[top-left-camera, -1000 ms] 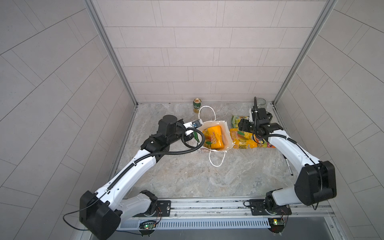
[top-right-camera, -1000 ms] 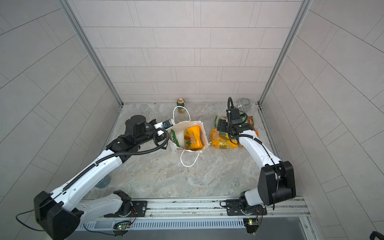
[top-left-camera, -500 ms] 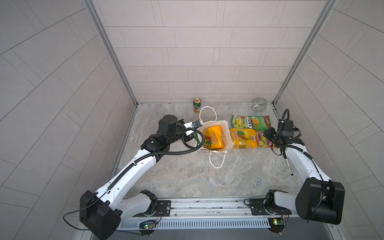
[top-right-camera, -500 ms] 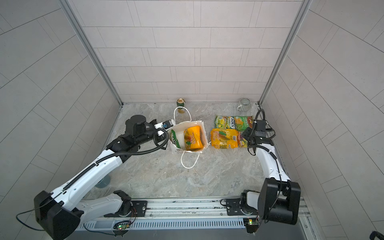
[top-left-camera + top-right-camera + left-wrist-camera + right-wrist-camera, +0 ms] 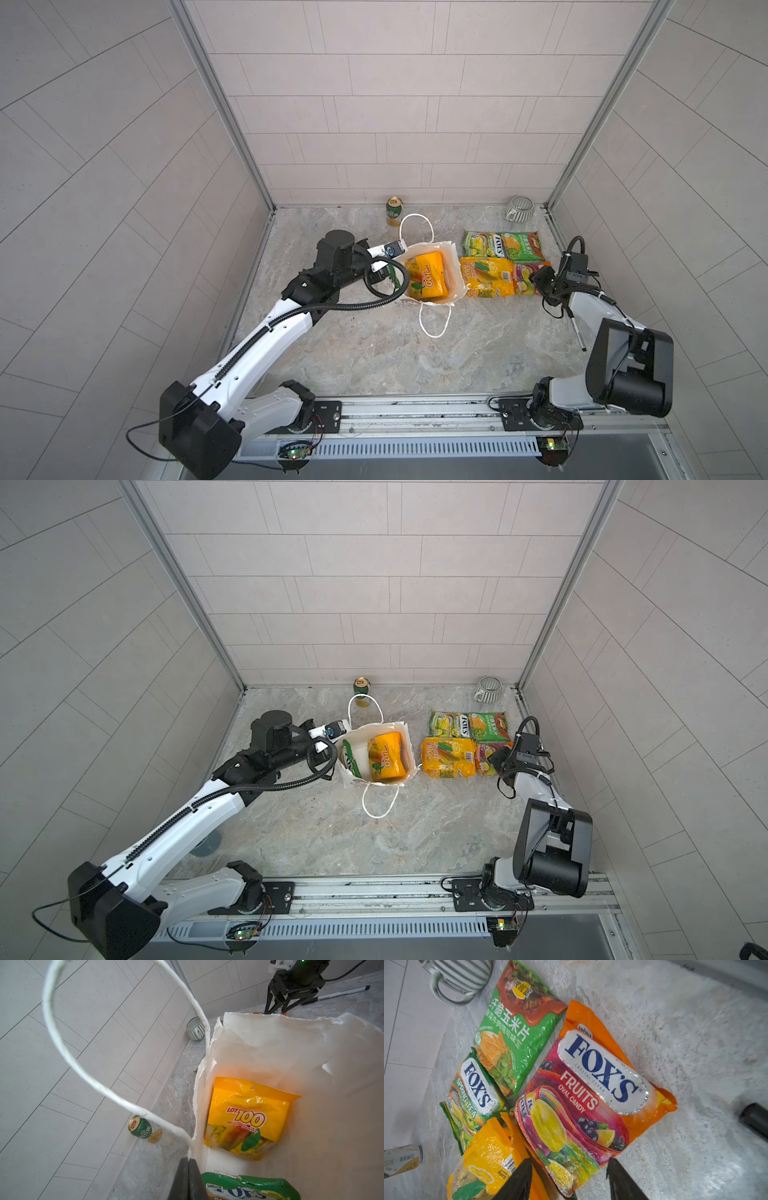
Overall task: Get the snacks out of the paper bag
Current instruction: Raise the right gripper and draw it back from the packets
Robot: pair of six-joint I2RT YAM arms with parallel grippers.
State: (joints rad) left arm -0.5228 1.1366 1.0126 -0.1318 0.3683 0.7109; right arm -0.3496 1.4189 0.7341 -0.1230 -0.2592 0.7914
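Right fingers (image 5: 519,1180) now at packet (image 5: 591,1088) edge

A grey marbled table (image 5: 457,361) sits enclosed by pale tiled walls (image 5: 415,104). A green-and-gold can (image 5: 395,209) stands upright against the back wall, near the middle. A grey-and-white striped mug (image 5: 519,208) sits upright in the back right corner — well apart from the can. A slim pen (image 5: 577,332) lies near the table's right edge.
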